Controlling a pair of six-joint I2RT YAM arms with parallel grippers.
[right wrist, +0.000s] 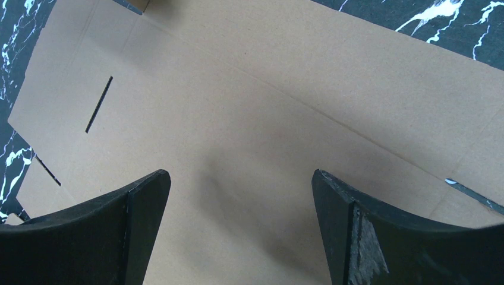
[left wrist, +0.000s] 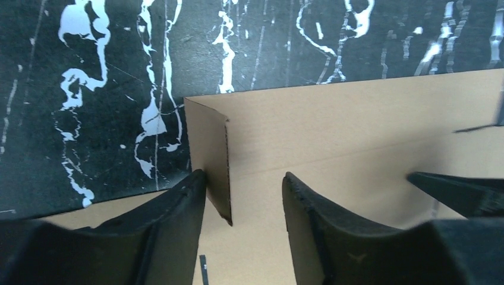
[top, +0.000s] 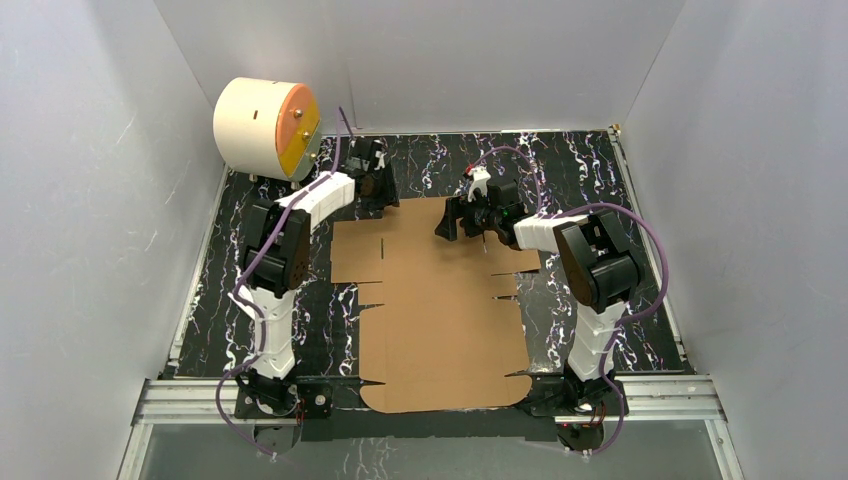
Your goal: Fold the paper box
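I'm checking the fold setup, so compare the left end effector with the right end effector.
The left end effector straddles an upturned flap at the far edge of the paper box. The right end effector has only flat cardboard beneath it and nothing inside its jaws. The left's jaws stand narrower, while the right's are spread wide. Both are open, black and over the sheet's far end.

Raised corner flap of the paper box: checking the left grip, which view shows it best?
Left wrist: the flap stands upright between the fingers of the left gripper. Top external hides it behind that gripper; right wrist shows mainly the flat paper box.
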